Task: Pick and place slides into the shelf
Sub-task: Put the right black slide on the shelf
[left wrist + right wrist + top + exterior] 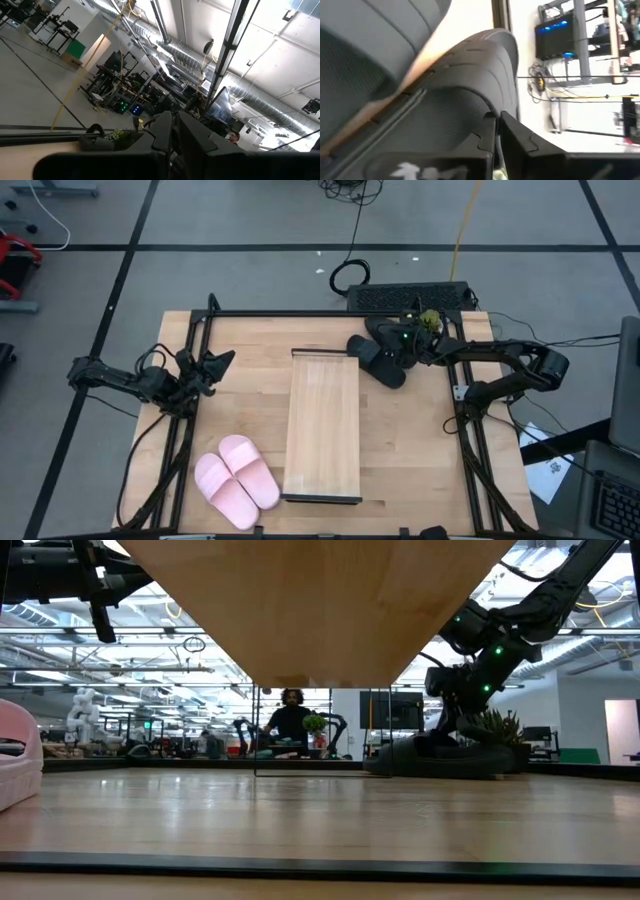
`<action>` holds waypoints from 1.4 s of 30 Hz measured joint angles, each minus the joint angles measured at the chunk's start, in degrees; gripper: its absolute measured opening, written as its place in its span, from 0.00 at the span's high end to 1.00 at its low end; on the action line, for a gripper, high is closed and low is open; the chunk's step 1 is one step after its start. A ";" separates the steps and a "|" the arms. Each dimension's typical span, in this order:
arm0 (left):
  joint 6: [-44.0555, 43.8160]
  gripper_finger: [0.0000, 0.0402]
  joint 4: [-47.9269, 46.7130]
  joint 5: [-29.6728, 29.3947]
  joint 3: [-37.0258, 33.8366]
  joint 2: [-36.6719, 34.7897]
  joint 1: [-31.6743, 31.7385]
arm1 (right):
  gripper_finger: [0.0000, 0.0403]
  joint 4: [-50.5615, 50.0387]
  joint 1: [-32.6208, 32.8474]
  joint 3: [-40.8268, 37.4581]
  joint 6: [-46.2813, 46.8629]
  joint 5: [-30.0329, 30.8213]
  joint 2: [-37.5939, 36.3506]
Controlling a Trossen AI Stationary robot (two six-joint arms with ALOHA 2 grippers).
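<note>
Two matte black open-toe slide sandals [378,356] lay by the far right corner of the long pale-wood shelf board [323,423], which was bare. The right gripper [400,345] was down at them, its fingers nearly pressed together; no pinch was confirmed. A firm strap grip before lifting was judged advisable. The left gripper [213,368] waited, apparently closed. Two pale pink slide sandals [236,480] lay near left.

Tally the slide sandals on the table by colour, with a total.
Matte black slide sandals: 2, beside the light-wood shelf board's far right corner
Pale pink slide sandals: 2, left of the shelf board's near end
Total: 4
</note>
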 joint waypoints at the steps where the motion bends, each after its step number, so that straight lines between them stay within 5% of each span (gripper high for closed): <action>1: 0.00 0.92 0.00 0.00 0.00 -0.02 0.00 | 0.99 -0.04 -0.02 0.00 -0.15 0.10 -0.51; 13: 0.04 0.92 0.00 0.00 0.00 -0.02 0.00 | 1.00 -0.22 1.96 1.27 -4.54 3.16 -11.35; 24: 0.07 0.92 -0.39 0.00 0.00 -0.02 0.00 | 1.00 -4.19 13.83 13.26 -8.41 0.03 -18.31; 31: 0.04 0.92 -1.14 0.00 -0.02 0.00 0.00 | 1.00 -14.63 21.00 23.41 -5.90 -11.42 -16.48; 42: 0.19 0.92 -2.73 0.01 -0.02 0.00 -0.01 | 1.00 -16.89 32.08 31.13 -19.47 -12.10 -7.37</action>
